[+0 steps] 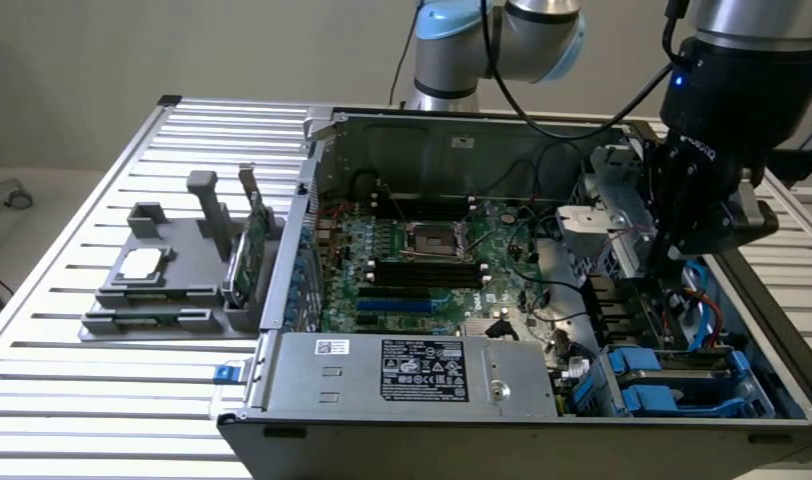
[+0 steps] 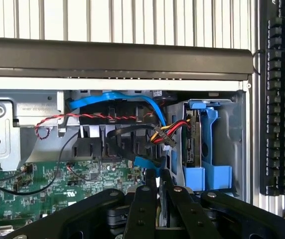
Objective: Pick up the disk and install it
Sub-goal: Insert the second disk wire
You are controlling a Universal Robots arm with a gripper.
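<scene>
**Claw** (image 2: 158,193): one; black fingers clenched nearly together, nothing visibly held.

**Silver-grey hard disk in bright blue plastic carrier** (image 2: 197,144): one; stands on edge in the drive bay, just beside the claw, apart from it.

**Open grey metal computer case** (image 1: 513,130): one, on slatted metal surface (image 1: 86,400).

**Progress:** disk appears seated; little seems left.

A silver-grey arm (image 1: 540,30) with pale blue joint caps, black cables, and a black hand (image 1: 700,215) with screwed linkages.
</scene>
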